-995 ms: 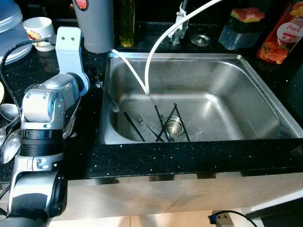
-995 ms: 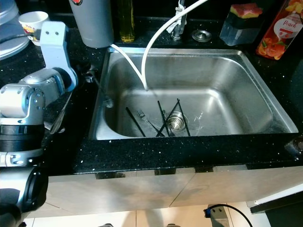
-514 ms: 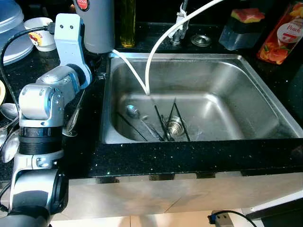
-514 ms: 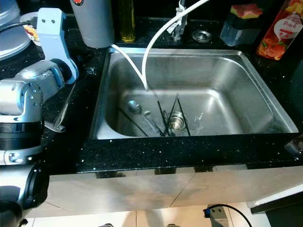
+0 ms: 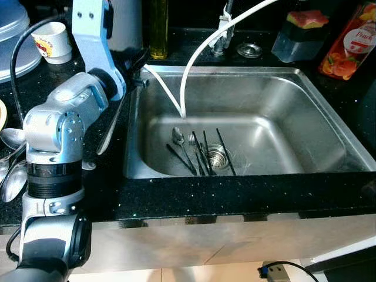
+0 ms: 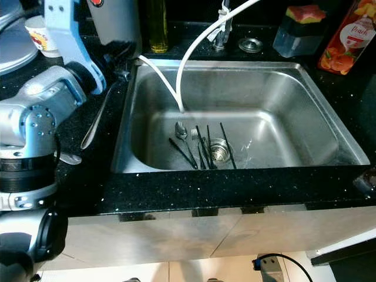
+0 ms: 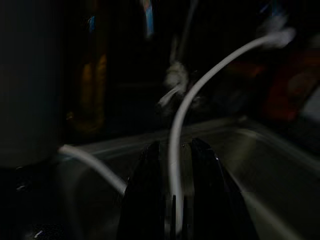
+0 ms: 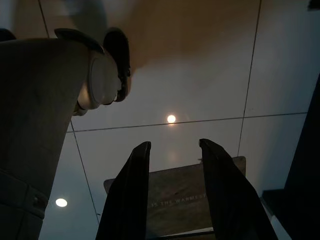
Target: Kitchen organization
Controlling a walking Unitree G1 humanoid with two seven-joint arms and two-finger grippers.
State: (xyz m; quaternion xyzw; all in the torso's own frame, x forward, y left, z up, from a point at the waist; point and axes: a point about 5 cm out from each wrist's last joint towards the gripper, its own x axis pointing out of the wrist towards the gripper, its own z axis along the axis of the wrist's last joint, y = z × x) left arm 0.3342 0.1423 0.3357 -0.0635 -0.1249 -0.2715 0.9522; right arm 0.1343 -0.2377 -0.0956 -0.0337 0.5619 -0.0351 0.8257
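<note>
Spoon (image 5: 177, 136) now lies in sink (image 5: 305, 111) beside drain. I see left gripper (image 7: 172, 192) raised over sink's left rim, fingers slightly parted, empty. Right gripper (image 8: 172, 192) released.

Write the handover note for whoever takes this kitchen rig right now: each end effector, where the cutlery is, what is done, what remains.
Left end effector: fingers a little apart, empty, raised at the sink's back left corner.
Right end effector: open, idle, facing the floor.
In the sink: spoon, fork and black chopsticks by the drain.
Spoons on the counter beside the left arm.
Done: some cutlery sits in the sink.
Left: likely the counter spoons.
</note>
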